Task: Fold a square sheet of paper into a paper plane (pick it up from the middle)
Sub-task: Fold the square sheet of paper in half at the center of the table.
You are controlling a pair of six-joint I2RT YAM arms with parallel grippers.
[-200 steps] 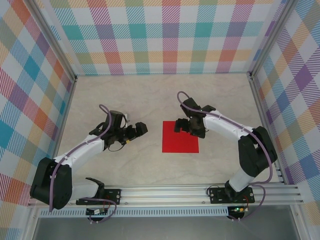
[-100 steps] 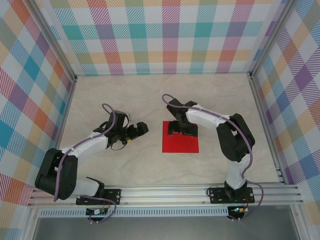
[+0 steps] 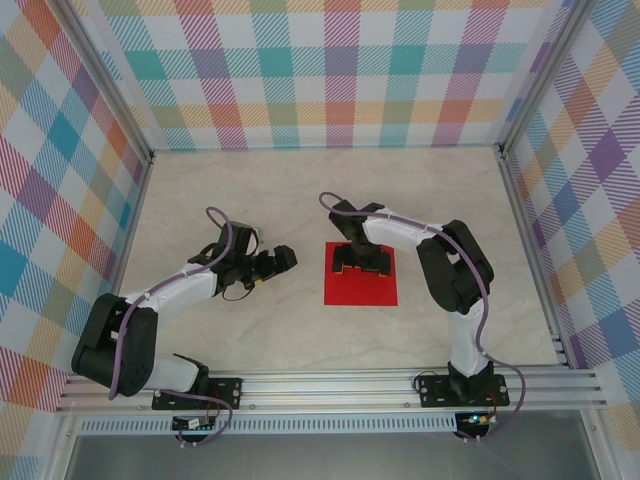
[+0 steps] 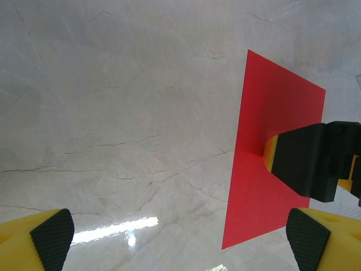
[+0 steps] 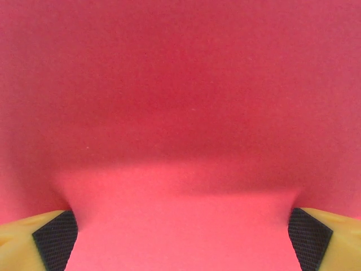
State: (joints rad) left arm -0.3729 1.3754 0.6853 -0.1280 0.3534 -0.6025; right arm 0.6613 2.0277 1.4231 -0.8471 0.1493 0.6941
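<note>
**Right gripper spread over the red sheet, left one off to the side**

The square sheet of paper (image 3: 361,288) lies flat on the pale marbled table (image 3: 250,190), a little right of the centre of the overhead view. It is bright red, with no crease that I can make out.

The right gripper (image 3: 362,262) hangs directly above the upper half of the sheet, pointing down, with its jaws spread wide and nothing between them. In its own wrist camera red paper runs from edge to edge, and the two black fingertip pads (image 5: 53,245) sit in the bottom corners, one on each side. They look to be right at the paper's surface, though from here I can't say whether they actually press on it.

The left gripper (image 3: 280,260) sits left of centre, apart from the sheet's left edge and turned toward it. It too stands fully released and empty. In its wrist view the sheet occupies the right half of the frame, and the right gripper's black and yellow finger comes in from the right edge over the paper.
</note>
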